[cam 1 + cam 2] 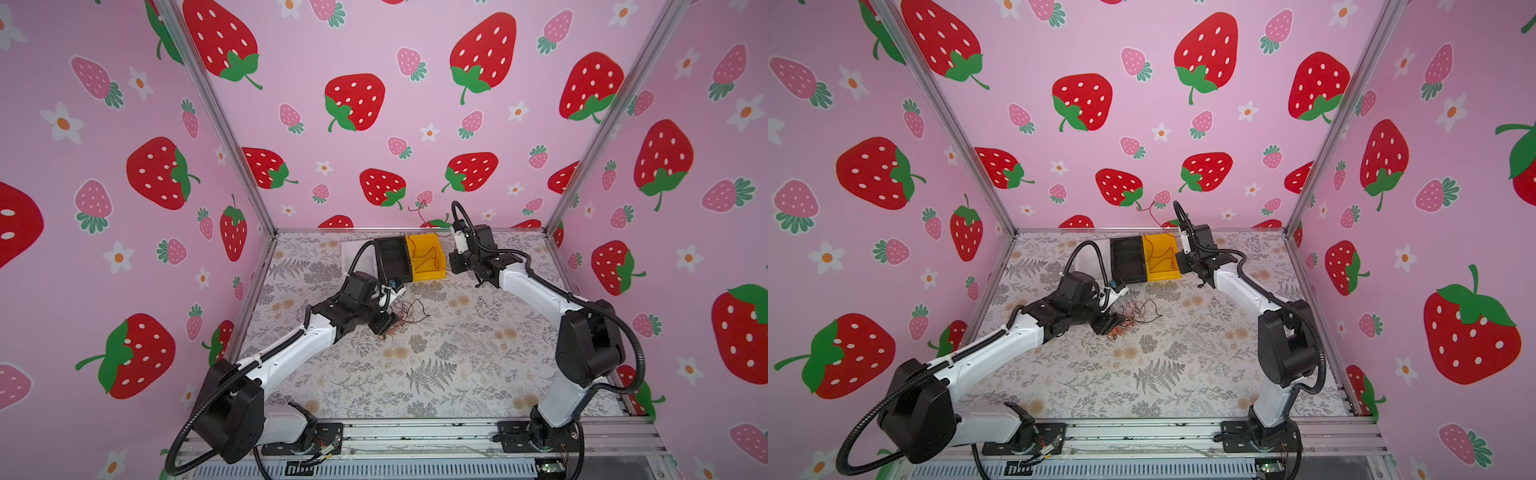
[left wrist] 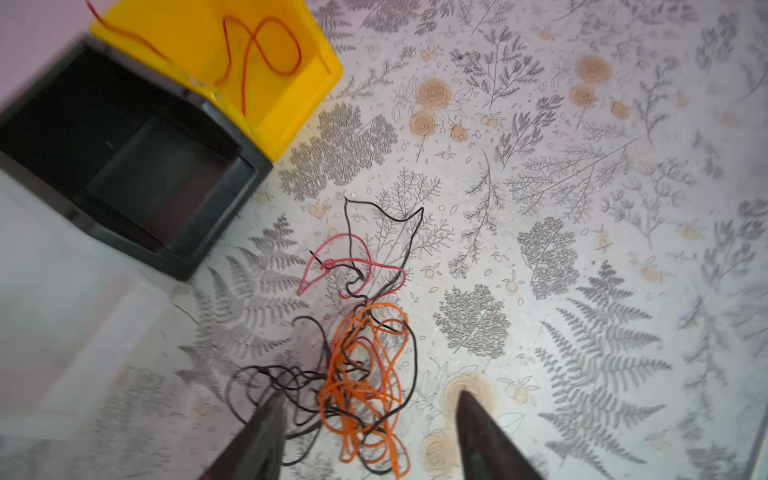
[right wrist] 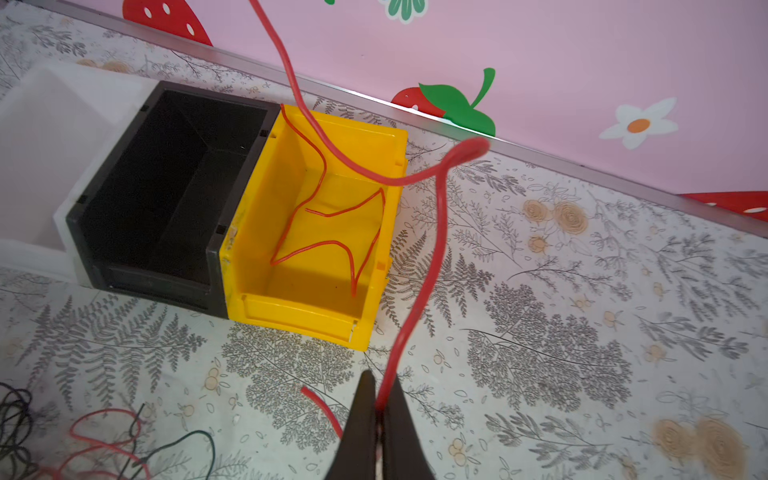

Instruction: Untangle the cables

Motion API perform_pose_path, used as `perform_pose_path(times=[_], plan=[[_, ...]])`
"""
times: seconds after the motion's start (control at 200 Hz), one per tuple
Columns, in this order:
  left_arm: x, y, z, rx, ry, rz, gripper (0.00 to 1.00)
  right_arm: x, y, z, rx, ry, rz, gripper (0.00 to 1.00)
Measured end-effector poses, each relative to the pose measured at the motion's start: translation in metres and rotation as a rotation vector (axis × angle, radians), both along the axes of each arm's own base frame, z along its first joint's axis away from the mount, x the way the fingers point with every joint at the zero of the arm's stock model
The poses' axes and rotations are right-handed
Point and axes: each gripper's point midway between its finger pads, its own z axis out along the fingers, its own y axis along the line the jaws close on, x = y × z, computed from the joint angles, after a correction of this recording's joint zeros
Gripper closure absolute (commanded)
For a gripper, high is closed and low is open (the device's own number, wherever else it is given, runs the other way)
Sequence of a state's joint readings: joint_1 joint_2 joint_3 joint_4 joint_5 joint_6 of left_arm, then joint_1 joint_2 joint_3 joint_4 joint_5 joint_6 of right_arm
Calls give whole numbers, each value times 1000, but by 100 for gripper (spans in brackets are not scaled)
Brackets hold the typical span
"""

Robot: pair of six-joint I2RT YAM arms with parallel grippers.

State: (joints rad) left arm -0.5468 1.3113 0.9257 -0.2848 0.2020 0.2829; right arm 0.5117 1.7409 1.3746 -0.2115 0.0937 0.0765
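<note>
The cables form a tangle of orange, black and red wire on the floral mat; it shows in both top views. My left gripper is open and well above the mat, one finger on each side of the orange loops and nothing held. My right gripper is shut on a red cable that rises from its tips and arcs up toward the back wall, beside the yellow bin. Another red cable lies coiled inside that bin.
A black bin stands against the yellow bin, and a white bin stands beyond it, all near the back wall. Metal frame rails edge the mat. Both arms' black hoses arch above their wrists.
</note>
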Motion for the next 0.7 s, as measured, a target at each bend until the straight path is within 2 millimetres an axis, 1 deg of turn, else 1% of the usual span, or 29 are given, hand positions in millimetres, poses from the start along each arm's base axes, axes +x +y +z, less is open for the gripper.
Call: perform_pose_path(times=[0.105, 0.215, 0.315, 0.43, 0.51, 0.57, 0.635, 0.7], plan=[[13, 0, 39, -34, -78, 46, 9, -11, -12, 1, -58, -15, 13, 100], [33, -3, 86, -70, -164, 88, 10, -27, -22, 3, -99, -32, 41, 100], [52, -9, 128, -111, -208, 113, 10, -43, -29, 5, -129, -54, 73, 100], [74, -17, 166, -170, -223, 125, 11, -56, -34, 7, -153, -82, 106, 100], [91, -22, 183, -202, -214, 127, 12, -59, -34, 10, -167, -103, 126, 100], [104, -26, 190, -222, -193, 126, 13, -61, -33, 11, -179, -116, 140, 100], [118, -33, 193, -241, -162, 121, 16, -60, -32, 12, -191, -127, 147, 100], [132, -40, 188, -256, -118, 115, 18, -60, -32, 14, -200, -138, 149, 100]])
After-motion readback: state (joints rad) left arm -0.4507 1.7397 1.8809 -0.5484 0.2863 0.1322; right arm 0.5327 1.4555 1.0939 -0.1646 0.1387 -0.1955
